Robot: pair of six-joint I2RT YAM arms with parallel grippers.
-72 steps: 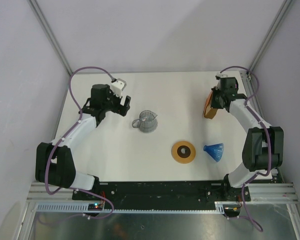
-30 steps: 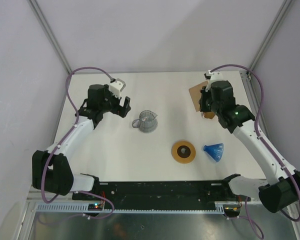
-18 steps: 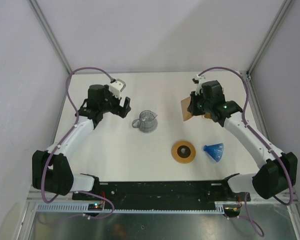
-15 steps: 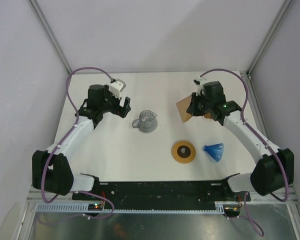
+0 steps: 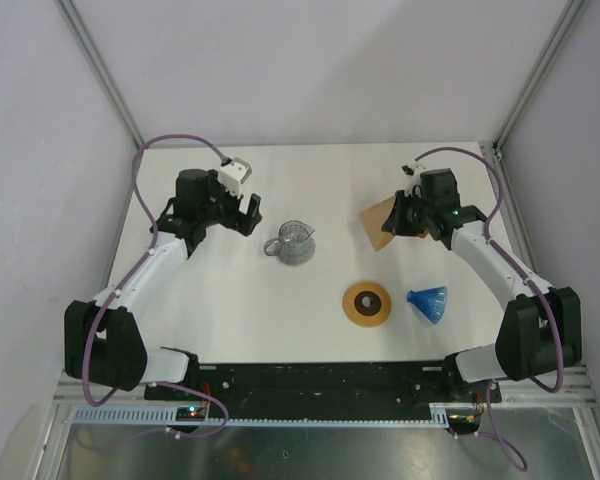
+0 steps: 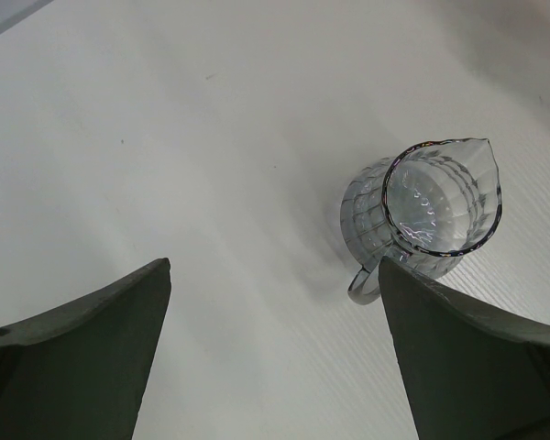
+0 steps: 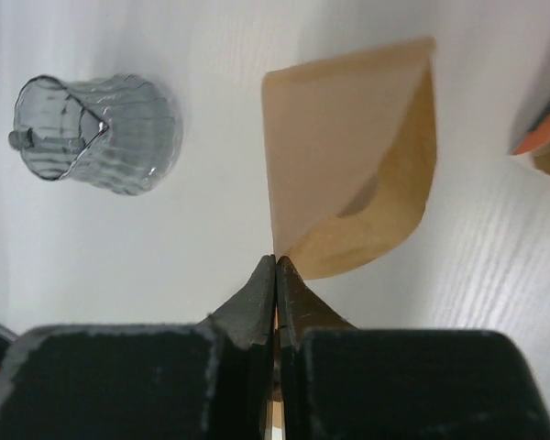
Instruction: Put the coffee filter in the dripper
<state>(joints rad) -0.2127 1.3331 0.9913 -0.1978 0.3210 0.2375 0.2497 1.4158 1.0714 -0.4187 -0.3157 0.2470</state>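
Two fingers of my right gripper [image 7: 275, 268] are pressed together, pinching one corner of the coffee filter [image 7: 353, 174]. It hangs in the air beyond the dripper [image 5: 429, 303], well apart from it. The dripper seems to lie on its side, with a flat brown ring [image 5: 367, 303] just beside it. Well left of the dripper, my left gripper [image 6: 275, 270] hangs spread and empty near a glass jug [image 6: 426, 211]. I judge the filter should go point-first into the dripper's wide mouth, and slowly, since thin paper bends easily.
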